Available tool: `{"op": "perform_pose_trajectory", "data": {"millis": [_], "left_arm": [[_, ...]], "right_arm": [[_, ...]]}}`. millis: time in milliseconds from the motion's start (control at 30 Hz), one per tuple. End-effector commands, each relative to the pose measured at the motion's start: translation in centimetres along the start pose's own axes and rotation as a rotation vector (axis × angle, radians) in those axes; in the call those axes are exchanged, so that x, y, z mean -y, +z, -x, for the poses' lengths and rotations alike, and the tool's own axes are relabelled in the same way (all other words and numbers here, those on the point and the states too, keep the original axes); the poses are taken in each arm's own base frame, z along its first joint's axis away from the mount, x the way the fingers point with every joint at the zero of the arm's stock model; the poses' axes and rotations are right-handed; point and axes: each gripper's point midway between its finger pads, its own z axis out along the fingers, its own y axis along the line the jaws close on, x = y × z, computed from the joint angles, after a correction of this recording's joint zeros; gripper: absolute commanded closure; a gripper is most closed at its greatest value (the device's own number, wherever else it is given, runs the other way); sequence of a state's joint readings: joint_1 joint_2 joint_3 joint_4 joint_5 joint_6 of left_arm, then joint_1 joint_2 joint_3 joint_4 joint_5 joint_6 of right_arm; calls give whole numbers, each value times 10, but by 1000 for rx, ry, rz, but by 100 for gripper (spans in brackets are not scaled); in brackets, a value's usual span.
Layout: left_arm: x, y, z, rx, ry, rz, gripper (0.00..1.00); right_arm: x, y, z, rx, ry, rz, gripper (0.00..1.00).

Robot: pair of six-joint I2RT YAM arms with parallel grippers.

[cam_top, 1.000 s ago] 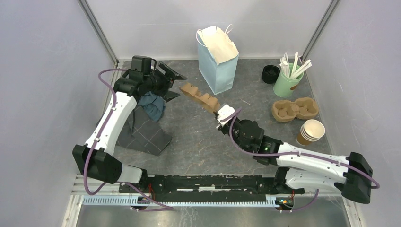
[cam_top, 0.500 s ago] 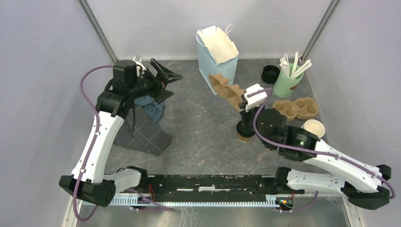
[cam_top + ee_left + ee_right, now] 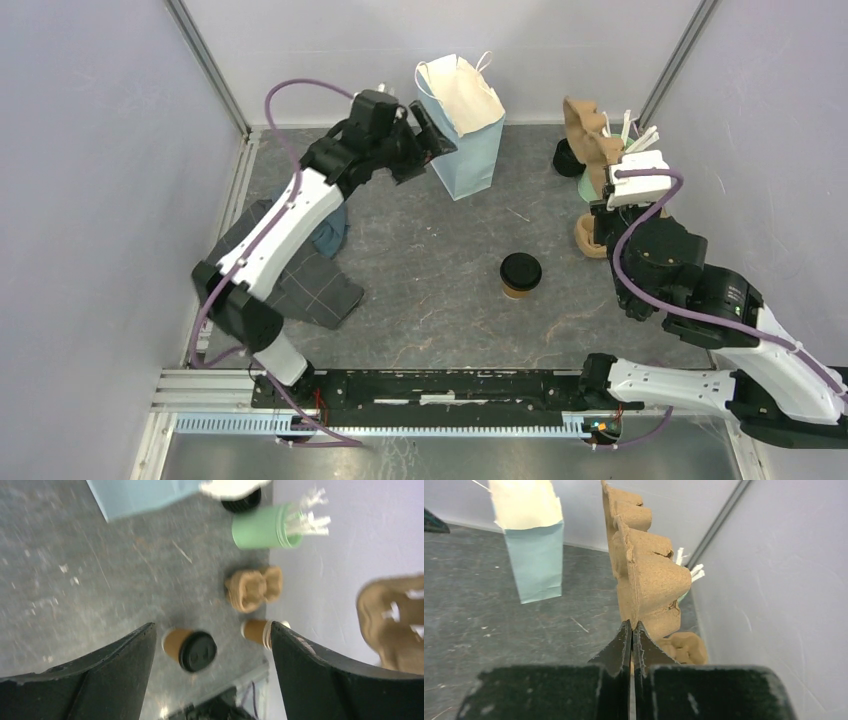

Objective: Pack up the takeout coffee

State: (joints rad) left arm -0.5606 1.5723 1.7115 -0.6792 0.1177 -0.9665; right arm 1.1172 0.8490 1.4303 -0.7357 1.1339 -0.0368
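Right gripper [image 3: 631, 626] clamps carrier [image 3: 644, 575]; grip hidden in top view.

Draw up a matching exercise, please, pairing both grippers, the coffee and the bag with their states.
1. left gripper
2. right gripper
3. coffee
4. bag

A. shut on a carrier
B. standing at the back
C. open, empty
D. lidded, alone in the middle

Pairs: 1-C, 2-A, 3-D, 4-B.
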Motion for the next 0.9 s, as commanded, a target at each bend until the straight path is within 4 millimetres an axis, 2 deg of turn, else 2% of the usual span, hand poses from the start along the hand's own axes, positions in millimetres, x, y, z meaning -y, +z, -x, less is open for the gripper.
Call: {"op": "perform_pose_trajectory", "data": {"millis": [0, 167, 267, 400, 567, 767, 833, 867], "left_arm": [[18, 18, 74, 300, 138, 51, 10], [31, 52, 116, 400, 177, 39, 7], [20, 75, 137, 441, 90, 59, 8], [4, 104, 159, 474, 17, 53, 14], [-9, 130, 174, 483, 23, 26, 24], [-13, 150, 174, 462, 74, -10, 30], [-14, 151, 174, 461, 98, -9, 37], [-14, 151, 174, 457, 105, -9, 45]], "right_arm": [[11, 3, -6, -13, -63, -115, 100], [-2, 15, -20, -47, -106, -142, 100], [-1, 30, -27, -78, -84, -154, 100], [3, 50, -38, -115, -52, -142, 100], [-1, 52, -36, -133, 18, -119, 100], [-8, 51, -19, -136, 28, -54, 100], [-12, 54, -18, -142, 3, -34, 100], [-15, 56, -16, -148, -4, -26, 100]]}}
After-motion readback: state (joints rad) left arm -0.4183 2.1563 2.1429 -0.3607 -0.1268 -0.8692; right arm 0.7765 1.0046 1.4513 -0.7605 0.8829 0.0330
